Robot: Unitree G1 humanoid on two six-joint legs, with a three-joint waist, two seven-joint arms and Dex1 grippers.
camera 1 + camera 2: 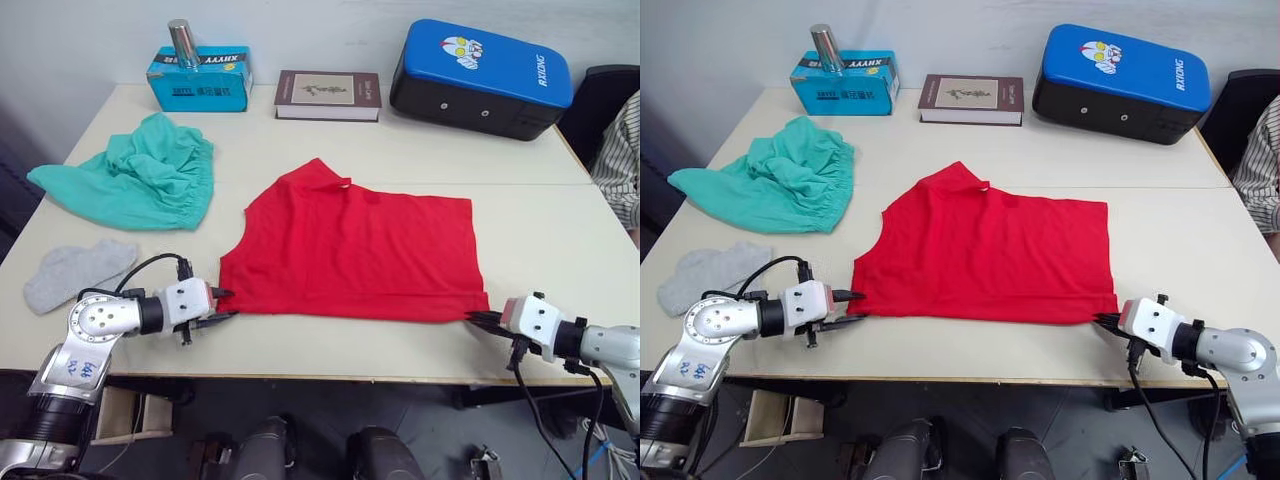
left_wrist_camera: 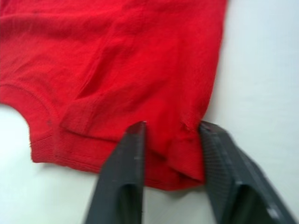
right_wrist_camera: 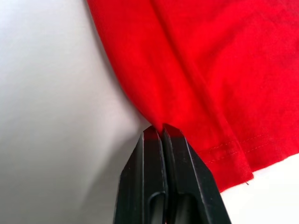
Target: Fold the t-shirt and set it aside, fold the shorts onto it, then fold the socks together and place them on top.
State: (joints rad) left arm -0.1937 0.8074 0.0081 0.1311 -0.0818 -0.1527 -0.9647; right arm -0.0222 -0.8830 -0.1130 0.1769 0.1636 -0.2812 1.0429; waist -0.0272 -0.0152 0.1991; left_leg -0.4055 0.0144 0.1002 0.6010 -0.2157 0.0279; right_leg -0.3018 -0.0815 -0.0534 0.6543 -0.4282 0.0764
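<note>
The red t-shirt (image 1: pixel 350 245) lies folded flat in the middle of the table (image 1: pixel 560 230). At its near left corner my left gripper (image 1: pixel 222 305) stands open; in the left wrist view the fingers (image 2: pixel 135 144) straddle the corner hem of the t-shirt (image 2: pixel 117 70). At the near right corner my right gripper (image 1: pixel 482 318) is shut on the shirt's edge, its tips (image 3: pixel 161 130) pinching the red cloth (image 3: pixel 210 60). The teal shorts (image 1: pixel 140 175) lie crumpled at the left. The grey socks lie near the left front edge, behind my left arm.
Along the back stand a blue box (image 1: pixel 198 82) with a metal can (image 1: pixel 184 43) on it, a dark book (image 1: pixel 328 95) and a blue and black case (image 1: pixel 480 75). A person's striped sleeve (image 1: pixel 620 160) shows at the right edge.
</note>
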